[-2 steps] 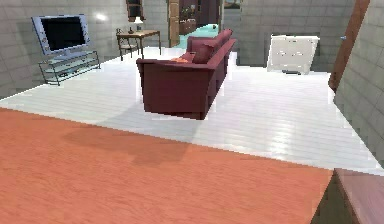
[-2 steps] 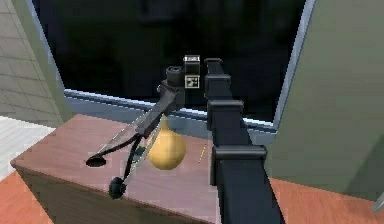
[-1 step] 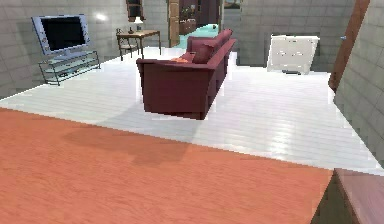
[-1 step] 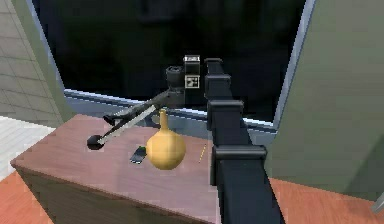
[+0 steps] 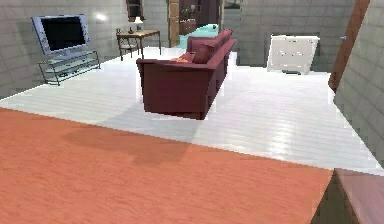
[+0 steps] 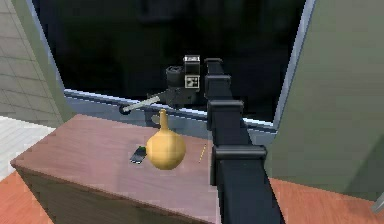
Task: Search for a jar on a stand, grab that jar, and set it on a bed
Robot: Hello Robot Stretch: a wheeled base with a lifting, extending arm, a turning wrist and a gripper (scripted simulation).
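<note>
A yellow-orange jar point(image 6: 165, 149) with a round belly and a thin neck is over the brown wooden stand point(image 6: 90, 150) in the arm side view. The dark arm bar point(image 6: 232, 140) rises from the bottom edge to two white marked squares. Left of them is my gripper point(image 6: 128, 107), its thin fingers pointing left just above and behind the jar's neck. With the jar and the stand top right there, I cannot tell whether the gripper holds anything. A teal bed point(image 5: 204, 33) lies far back in the forward view, behind the sofa.
A small dark object point(image 6: 138, 153) lies on the stand beside the jar, and a large dark TV screen is behind it. Ahead, a dark red sofa point(image 5: 190, 75) stands on white floor, with a TV point(image 5: 62, 32), a wooden table point(image 5: 138, 40) and a white dresser point(image 5: 293, 52) farther back.
</note>
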